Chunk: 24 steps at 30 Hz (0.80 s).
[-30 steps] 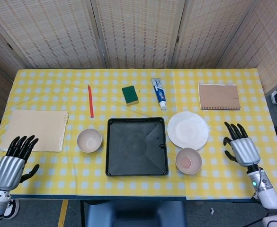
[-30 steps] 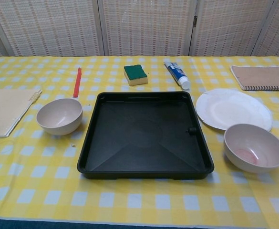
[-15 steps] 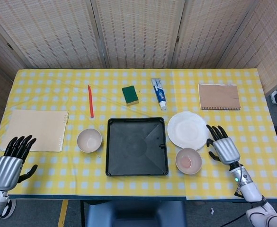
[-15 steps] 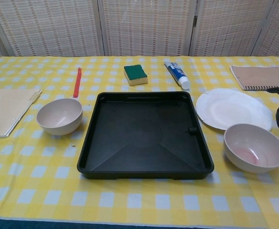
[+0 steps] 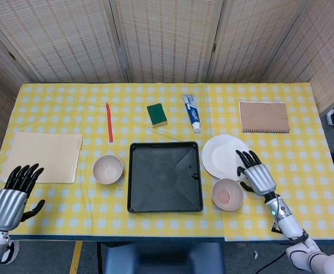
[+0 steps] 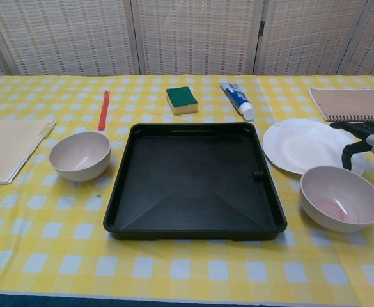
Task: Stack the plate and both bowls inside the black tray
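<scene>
Near the worktop's front edge, the left robot hand is held spread and empty, the right robot hand is poised open at the plate beside the empty tray, both bowls unstacked; a rim grasp is judged next.

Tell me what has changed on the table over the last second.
The right hand has moved inward from the right side of the table and is now down at table level, fingers spread, at the right rim of the white plate, just behind the nearer bowl. It holds nothing. The left hand shifted only slightly. The plate, both bowls, the other being the left bowl, and the black tray stayed put.
</scene>
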Each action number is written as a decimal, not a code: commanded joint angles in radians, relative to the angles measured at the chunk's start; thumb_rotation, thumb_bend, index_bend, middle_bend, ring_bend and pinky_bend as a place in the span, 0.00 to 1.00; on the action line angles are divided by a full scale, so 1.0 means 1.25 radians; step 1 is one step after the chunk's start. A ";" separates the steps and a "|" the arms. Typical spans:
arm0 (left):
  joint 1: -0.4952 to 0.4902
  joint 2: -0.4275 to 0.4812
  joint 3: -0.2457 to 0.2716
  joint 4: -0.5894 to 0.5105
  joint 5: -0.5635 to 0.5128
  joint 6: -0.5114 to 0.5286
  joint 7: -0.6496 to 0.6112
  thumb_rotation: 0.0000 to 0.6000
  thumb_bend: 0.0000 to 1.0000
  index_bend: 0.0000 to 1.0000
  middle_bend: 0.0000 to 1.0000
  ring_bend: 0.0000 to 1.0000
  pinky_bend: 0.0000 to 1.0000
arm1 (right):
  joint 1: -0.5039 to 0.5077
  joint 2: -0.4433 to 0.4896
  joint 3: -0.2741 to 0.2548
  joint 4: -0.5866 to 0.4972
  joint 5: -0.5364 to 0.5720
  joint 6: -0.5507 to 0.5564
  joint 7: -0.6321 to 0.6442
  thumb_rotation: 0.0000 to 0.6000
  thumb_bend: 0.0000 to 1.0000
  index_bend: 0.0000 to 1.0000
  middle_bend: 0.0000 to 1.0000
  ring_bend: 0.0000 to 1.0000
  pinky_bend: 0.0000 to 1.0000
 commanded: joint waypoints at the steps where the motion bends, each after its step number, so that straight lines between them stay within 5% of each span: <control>1: 0.000 0.000 0.000 0.000 -0.001 0.000 0.000 1.00 0.34 0.00 0.07 0.00 0.04 | 0.006 -0.006 -0.002 0.008 0.000 -0.005 0.005 1.00 0.33 0.53 0.00 0.00 0.00; 13: -0.003 -0.001 -0.001 0.001 -0.005 -0.010 0.000 1.00 0.34 0.00 0.07 0.00 0.03 | 0.025 -0.034 -0.003 0.058 0.008 -0.019 0.028 1.00 0.34 0.55 0.02 0.00 0.00; 24: -0.001 0.001 -0.002 0.000 -0.007 -0.007 -0.002 1.00 0.34 0.00 0.07 0.00 0.03 | 0.041 -0.066 -0.001 0.110 0.016 -0.028 0.056 1.00 0.48 0.64 0.07 0.02 0.00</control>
